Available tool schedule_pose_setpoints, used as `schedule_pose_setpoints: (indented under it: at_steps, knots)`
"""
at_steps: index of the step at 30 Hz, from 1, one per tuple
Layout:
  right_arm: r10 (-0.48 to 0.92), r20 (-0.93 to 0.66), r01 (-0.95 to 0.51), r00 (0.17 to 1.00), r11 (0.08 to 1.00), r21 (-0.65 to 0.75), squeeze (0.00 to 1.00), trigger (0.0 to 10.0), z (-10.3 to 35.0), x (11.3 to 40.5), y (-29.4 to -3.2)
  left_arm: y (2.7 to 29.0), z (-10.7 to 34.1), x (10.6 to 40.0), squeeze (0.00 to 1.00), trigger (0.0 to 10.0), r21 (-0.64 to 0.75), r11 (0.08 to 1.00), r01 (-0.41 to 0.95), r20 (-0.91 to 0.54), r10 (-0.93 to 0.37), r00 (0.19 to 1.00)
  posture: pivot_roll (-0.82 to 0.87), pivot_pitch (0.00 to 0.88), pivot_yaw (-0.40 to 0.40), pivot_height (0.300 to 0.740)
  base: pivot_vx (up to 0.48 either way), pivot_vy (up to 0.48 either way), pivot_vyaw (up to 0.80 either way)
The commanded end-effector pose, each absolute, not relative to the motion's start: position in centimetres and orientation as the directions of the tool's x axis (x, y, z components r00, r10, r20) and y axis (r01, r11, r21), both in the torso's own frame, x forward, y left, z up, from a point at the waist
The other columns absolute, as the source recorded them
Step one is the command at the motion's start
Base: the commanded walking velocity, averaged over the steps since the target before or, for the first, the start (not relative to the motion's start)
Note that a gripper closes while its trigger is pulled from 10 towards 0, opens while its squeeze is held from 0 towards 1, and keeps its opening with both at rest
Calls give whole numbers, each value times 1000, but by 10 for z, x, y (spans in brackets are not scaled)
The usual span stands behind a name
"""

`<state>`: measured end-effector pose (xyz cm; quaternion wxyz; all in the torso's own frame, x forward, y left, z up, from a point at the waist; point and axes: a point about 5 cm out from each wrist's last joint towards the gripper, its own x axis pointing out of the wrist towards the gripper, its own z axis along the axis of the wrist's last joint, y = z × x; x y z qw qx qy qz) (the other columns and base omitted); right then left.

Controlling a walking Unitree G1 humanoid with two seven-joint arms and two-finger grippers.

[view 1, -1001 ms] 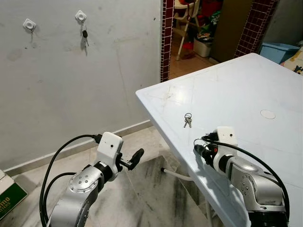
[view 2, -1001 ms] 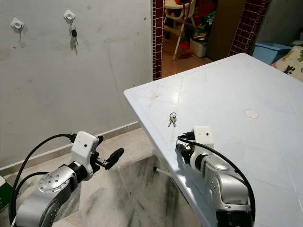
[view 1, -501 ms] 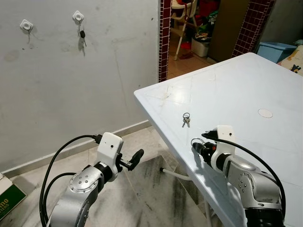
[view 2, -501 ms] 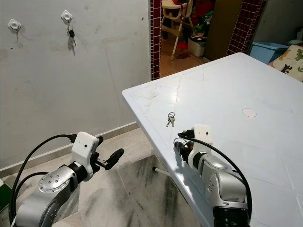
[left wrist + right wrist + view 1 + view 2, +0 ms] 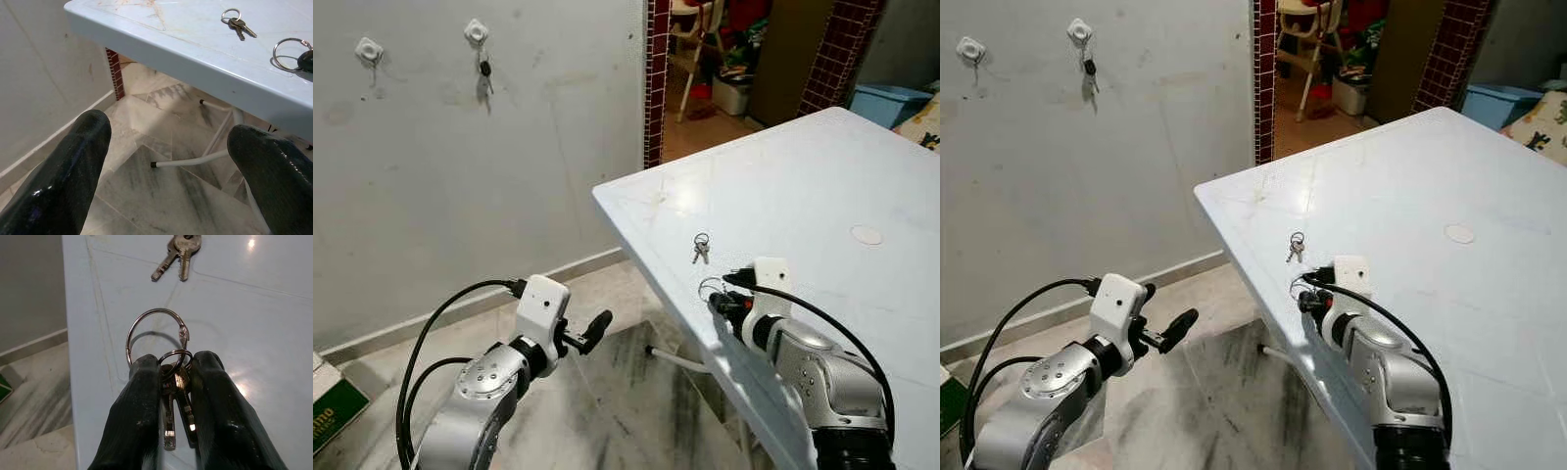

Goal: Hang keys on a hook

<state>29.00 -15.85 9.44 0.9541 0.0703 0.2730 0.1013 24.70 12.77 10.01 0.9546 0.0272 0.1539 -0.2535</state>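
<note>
Two hooks sit high on the grey wall at the far left: a bare hook (image 5: 369, 48), and to its right a second hook (image 5: 477, 31) with a dark key (image 5: 486, 70) hanging from it. Below them, the left gripper (image 5: 590, 331) is held out over the marble floor (image 5: 607, 411), beside the near corner of the table and not touching anything. In the left wrist view its two black fingers (image 5: 63, 171) stand wide apart with nothing between them, and the table's white legs show past them.

Further right is the white table (image 5: 803, 186), with a doorway framed by red tiled pillars behind it. A small pair of keys on a ring (image 5: 701, 247) lies flat on the tabletop near its left edge. Just in front of those keys, the right gripper (image 5: 718, 302) is over the table's near-left edge. Its fingers (image 5: 142, 416) are closed tight on a bunch of keys (image 5: 175, 396), pinching the key blades and a small ring between them, while a large ring (image 5: 156, 335) juts out ahead of the fingertips, over the tabletop and pointing toward the loose keys. The held bunch is well apart from the hooks on the wall. At the far right of the tabletop there is a round cap (image 5: 867, 235).
</note>
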Motion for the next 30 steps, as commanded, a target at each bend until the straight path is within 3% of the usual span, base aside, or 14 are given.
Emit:
schedule_pose_setpoints:
  at_steps: [1, 12, 18, 22, 30]
  knots:
    - [225, -522, -150, 822, 972, 183, 0, 0, 91, 291, -156, 129, 105, 248, 0, 10000, -7, 866, 500, -298, -479, 826, 27, 21, 46, 740, 0, 0, 0]
    - [181, -483, -109, 857, 979, 174, 0, 0, 95, 296, -159, 129, 105, 248, 0, 10000, -3, 866, 500, -296, -478, 827, 28, 21, 46, 740, 0, 0, 0]
    - [140, -382, -61, 913, 976, 211, 0, 0, 109, 304, -160, 130, 107, 248, 0, 10000, 4, 872, 489, -283, -468, 837, 32, 18, 45, 740, 0, 0, 0]
    - [157, -224, -87, 962, 952, 295, 0, 0, 134, 312, -149, 140, 117, 253, 0, 10000, 64, 925, 374, -202, -355, 913, 34, 8, 42, 740, 0, 0, 0]
    - [179, -194, -115, 965, 947, 300, 0, 0, 137, 313, -142, 148, 120, 256, 0, 10000, 95, 954, 285, -165, -267, 949, 40, 0, 33, 740, 0, 0, 0]
